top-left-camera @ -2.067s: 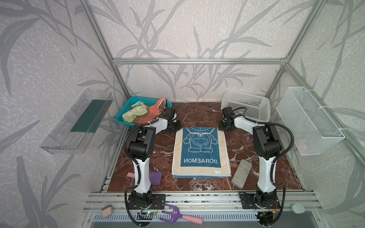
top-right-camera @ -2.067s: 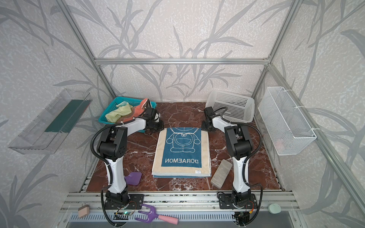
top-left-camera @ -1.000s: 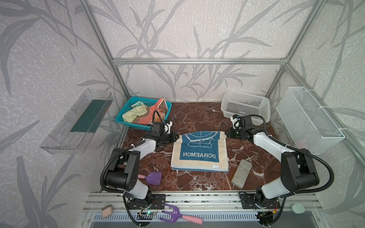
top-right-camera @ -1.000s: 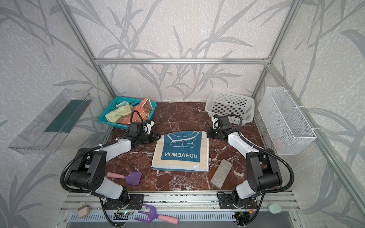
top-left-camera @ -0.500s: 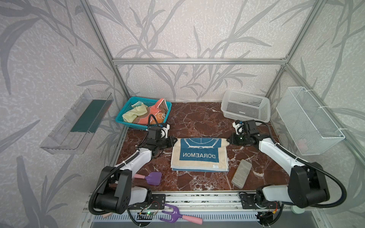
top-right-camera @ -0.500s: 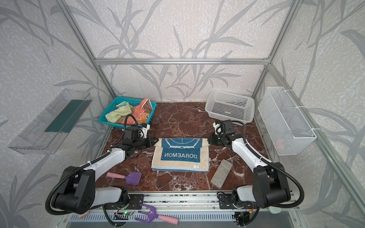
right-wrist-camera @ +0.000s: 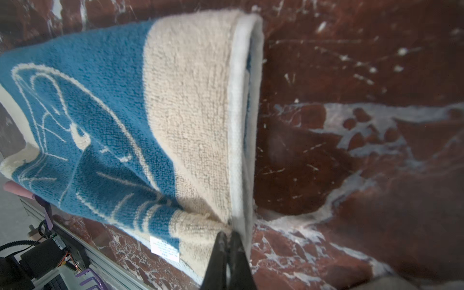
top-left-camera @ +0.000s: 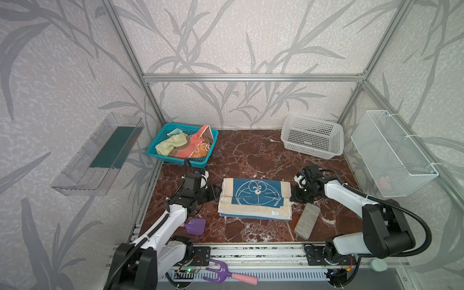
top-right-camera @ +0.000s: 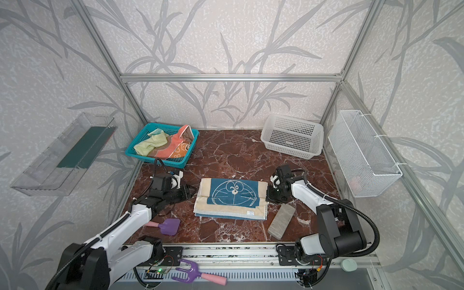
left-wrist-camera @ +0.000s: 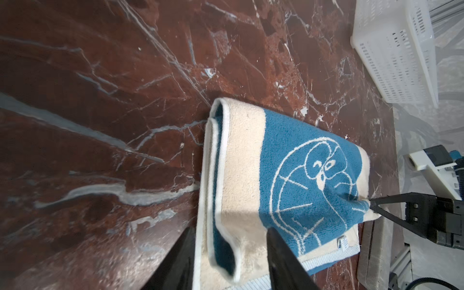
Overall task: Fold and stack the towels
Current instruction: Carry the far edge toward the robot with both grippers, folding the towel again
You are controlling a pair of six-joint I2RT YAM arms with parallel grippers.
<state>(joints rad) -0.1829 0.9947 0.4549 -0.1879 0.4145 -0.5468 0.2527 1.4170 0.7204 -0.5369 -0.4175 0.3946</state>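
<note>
Left hand has opened astride the towel.

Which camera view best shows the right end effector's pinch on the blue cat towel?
The right wrist view: the right end effector is close up, shut on the cream edge of the blue cat towel. The left wrist view shows the pinch from afar; both top views show it tiny.
</note>
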